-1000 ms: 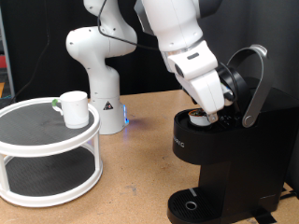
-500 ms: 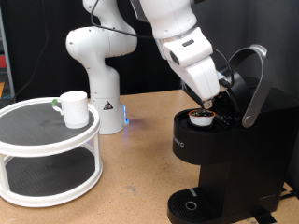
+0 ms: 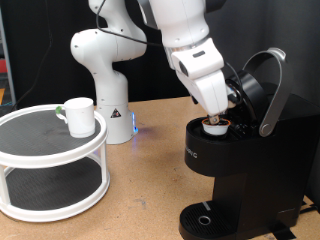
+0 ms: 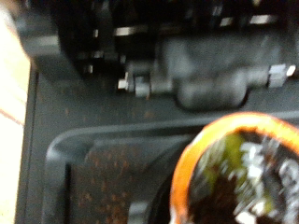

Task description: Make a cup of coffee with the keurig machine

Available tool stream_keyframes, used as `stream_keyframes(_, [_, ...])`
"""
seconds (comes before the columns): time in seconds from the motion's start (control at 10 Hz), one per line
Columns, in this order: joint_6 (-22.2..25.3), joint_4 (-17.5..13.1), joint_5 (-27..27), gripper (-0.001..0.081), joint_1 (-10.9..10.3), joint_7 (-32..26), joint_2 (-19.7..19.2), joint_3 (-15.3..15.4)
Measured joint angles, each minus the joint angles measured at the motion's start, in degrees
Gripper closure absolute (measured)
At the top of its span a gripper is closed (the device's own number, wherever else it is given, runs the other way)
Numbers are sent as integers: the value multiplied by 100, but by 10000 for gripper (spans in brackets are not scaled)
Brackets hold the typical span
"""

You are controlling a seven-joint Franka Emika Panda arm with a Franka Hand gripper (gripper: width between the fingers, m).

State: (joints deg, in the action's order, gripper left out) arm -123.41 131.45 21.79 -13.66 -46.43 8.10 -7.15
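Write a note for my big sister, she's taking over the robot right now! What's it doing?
Tool: low over the open pod holder of the keurig machine; whether it is open or shut can't be seen.
Pod: orange-rimmed, sitting in the holder, right under the tool.
Lid handle: raised, so the machine is open.
Cup: white, on the top shelf of the round white stand at the exterior view's left, apart from the machine.
Done: lid open, pod in the holder.
Left: lid not closed, no cup under the machine's spout.

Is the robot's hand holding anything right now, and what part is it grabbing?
It cannot be told. The gripper is down at the pod in the open keurig machine, but its fingertips are hidden.
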Motion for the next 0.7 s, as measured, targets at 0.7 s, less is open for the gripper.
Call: stream_keyframes(0.7, [-367, 203, -135, -2, -5, 97, -44, 49])
